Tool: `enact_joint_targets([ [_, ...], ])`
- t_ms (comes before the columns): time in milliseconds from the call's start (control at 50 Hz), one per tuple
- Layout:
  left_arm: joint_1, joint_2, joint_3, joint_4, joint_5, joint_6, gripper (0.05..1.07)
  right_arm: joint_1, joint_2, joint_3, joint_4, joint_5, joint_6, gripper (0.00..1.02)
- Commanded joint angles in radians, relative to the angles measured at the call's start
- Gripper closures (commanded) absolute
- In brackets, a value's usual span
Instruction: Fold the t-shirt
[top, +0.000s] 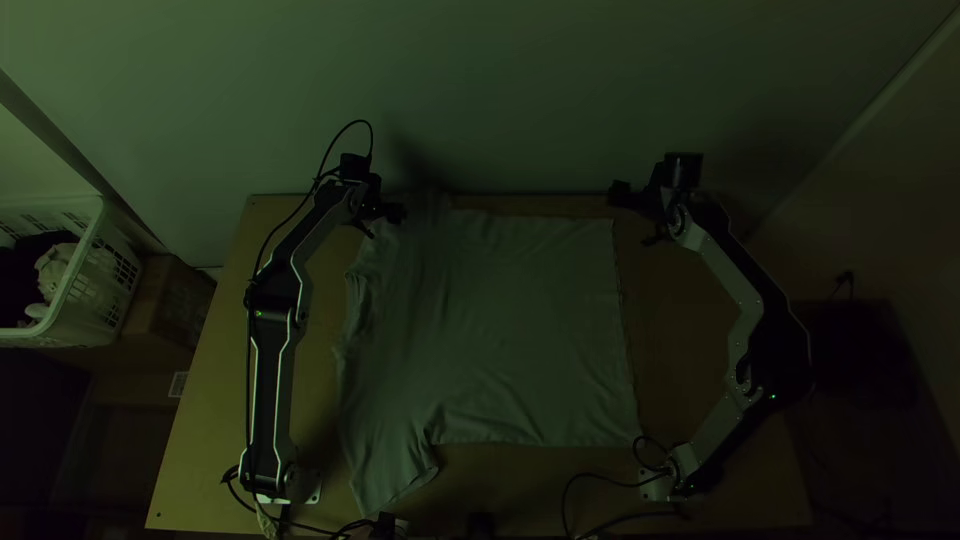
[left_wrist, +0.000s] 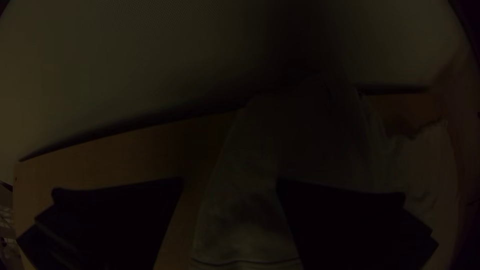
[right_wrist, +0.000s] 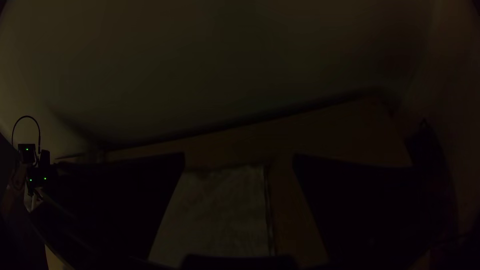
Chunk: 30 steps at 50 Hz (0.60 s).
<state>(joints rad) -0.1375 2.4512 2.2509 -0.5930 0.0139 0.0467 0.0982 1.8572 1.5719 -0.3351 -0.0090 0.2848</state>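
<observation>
"At the shirt's far edge, what are the fingers doing?"

"Both pairs are parted. The left gripper (top: 386, 222) hangs by the left part of that edge, and the left wrist view shows cloth between its fingers, unpinched. Whether they touch it, I can't tell. The right gripper (top: 634, 216) is near the shirt's far right corner, its fingers spread too."

"And the shirt (top: 510, 330)?"

"Spread across the middle of the table (top: 215, 400), body mostly flat, hem to the right. One sleeve (top: 390, 470) points to the near edge, and the collar side, on the left, is a bit rumpled."

"Further out?"

"Left of the table, a white basket (top: 75, 322) with clothes in it, a cardboard box (top: 165, 300) beside it. Beyond the far edge, a pale wall (top: 500, 100)."
</observation>
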Motion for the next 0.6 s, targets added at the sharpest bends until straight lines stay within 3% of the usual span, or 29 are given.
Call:
enact_joint_targets([
  [0, -0.004, 0.043, 0.013, -0.013, 0.004, 0.013, 0.31, 0.005, 0.016, 0.028, -0.019, 0.0, 0.027, 0.07],
  [220, -0.005, 0.02, 0.013, -0.048, 0.011, 0.024, 1.03, 0.008, 0.04, 0.033, -0.05, 0.001, 0.036, 0.07],
  [500, 0.01, -0.035, 0.01, -0.06, 0.012, -0.027, 1.05, 0.009, 0.126, 0.129, -0.15, 0.003, 0.063, 0.07],
  [580, 0.007, -0.054, 0.01, -0.073, 0.012, -0.03, 1.05, 0.009, 0.174, 0.195, -0.203, 0.003, 0.065, 0.12],
])
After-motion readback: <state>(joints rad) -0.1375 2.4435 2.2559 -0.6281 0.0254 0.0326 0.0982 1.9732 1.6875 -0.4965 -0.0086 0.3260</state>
